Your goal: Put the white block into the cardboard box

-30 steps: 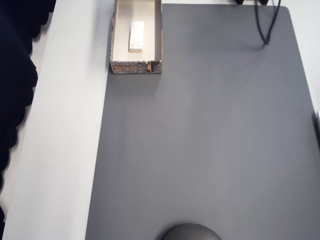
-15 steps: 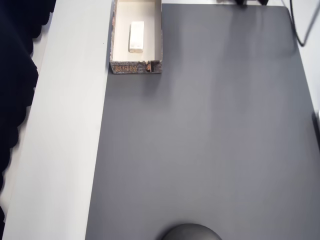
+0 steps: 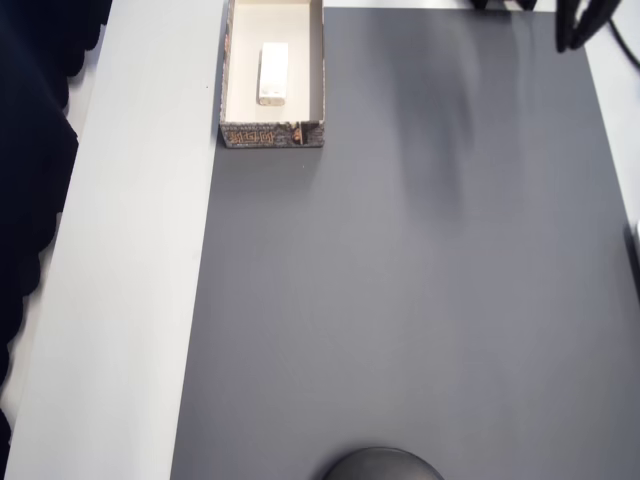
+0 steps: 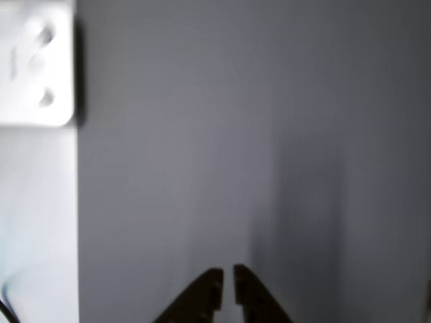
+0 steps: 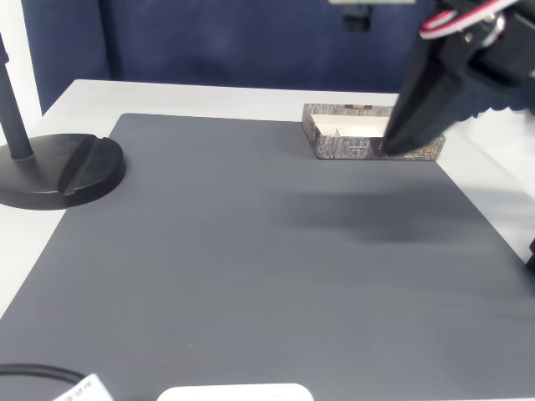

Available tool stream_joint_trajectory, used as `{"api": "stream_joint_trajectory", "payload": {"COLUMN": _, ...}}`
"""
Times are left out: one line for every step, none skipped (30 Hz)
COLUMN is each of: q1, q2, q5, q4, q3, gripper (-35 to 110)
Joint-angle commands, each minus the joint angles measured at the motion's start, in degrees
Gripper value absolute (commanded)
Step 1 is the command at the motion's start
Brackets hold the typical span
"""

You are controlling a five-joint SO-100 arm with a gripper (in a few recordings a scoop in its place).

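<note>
Overhead view: the small flat white rectangular block [image 3: 272,72] lies inside the shallow patterned cardboard box [image 3: 272,134], so placement looks done; the dark tool [image 4: 227,289] hangs empty, nearly closed.

Even soft light; wrist view blurred; faint smeared shadow on grey mat [image 3: 400,300], overhead view.

In the overhead view, the cardboard box [image 3: 273,75] is sitting at the top, right on the left edge of the mat [image 3: 420,300]. The white block [image 3: 272,72] is lying inside the box, near the middle. The gripper [image 3: 578,22] is hanging over the top right corner of the mat, well apart from the box. A round stand base [image 5: 58,171] is sitting on the left in the fixed view.
</note>
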Motion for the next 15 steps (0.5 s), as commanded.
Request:
{"api": "stream_joint_trajectory", "payload": {"q1": -3.25, "q2": 6.59, "q5": -4.22, "q4": -4.22, "q3": 6.15, "gripper": -2}}
{"api": "stream_joint_trajectory", "payload": {"q1": -3.87, "q2": 8.00, "q5": -5.10, "q4": -5.80, "q3": 8.26, "gripper": -2}}
{"api": "stream_joint_trajectory", "payload": {"q1": -4.31, "q2": 9.05, "q5": -5.62, "q4": -7.29, "q3": 10.11, "gripper": -2}}
{"api": "stream_joint_trajectory", "payload": {"q1": -4.75, "q2": 9.84, "q5": -6.24, "q4": -8.35, "q3": 11.60, "gripper": -2}}
{"api": "stream_joint_trajectory", "payload": {"q1": -5.01, "q2": 10.72, "q5": -6.50, "q4": -9.14, "q3": 13.01, "gripper": -2}}
{"api": "stream_joint_trajectory", "payload": {"q1": -5.27, "q2": 11.60, "q5": -6.86, "q4": -9.49, "q3": 14.41, "gripper": -2}}
{"api": "stream_joint_trajectory", "payload": {"q1": -5.45, "q2": 12.48, "q5": -7.38, "q4": -9.58, "q3": 15.82, "gripper": -2}}
{"api": "stream_joint_trajectory", "payload": {"q1": -5.54, "q2": 13.71, "q5": -7.82, "q4": -9.58, "q3": 17.40, "gripper": -2}}
{"api": "stream_joint_trajectory", "payload": {"q1": -5.62, "q2": 15.12, "q5": -8.26, "q4": -9.58, "q3": 19.34, "gripper": -2}}
{"api": "stream_joint_trajectory", "payload": {"q1": -5.62, "q2": 16.87, "q5": -8.53, "q4": -9.58, "q3": 21.45, "gripper": -2}}
{"api": "stream_joint_trajectory", "payload": {"q1": -5.62, "q2": 18.63, "q5": -9.14, "q4": -9.67, "q3": 23.55, "gripper": -2}}
{"api": "stream_joint_trajectory", "payload": {"q1": -5.62, "q2": 20.74, "q5": -9.84, "q4": -9.67, "q3": 25.66, "gripper": -2}}
{"api": "stream_joint_trajectory", "payload": {"q1": -5.54, "q2": 22.94, "q5": -10.46, "q4": -10.11, "q3": 27.95, "gripper": -2}}
{"api": "stream_joint_trajectory", "payload": {"q1": -5.27, "q2": 25.31, "q5": -10.46, "q4": -11.07, "q3": 30.41, "gripper": -2}}
{"api": "stream_joint_trajectory", "payload": {"q1": -5.01, "q2": 27.69, "q5": -10.46, "q4": -12.30, "q3": 32.78, "gripper": -2}}
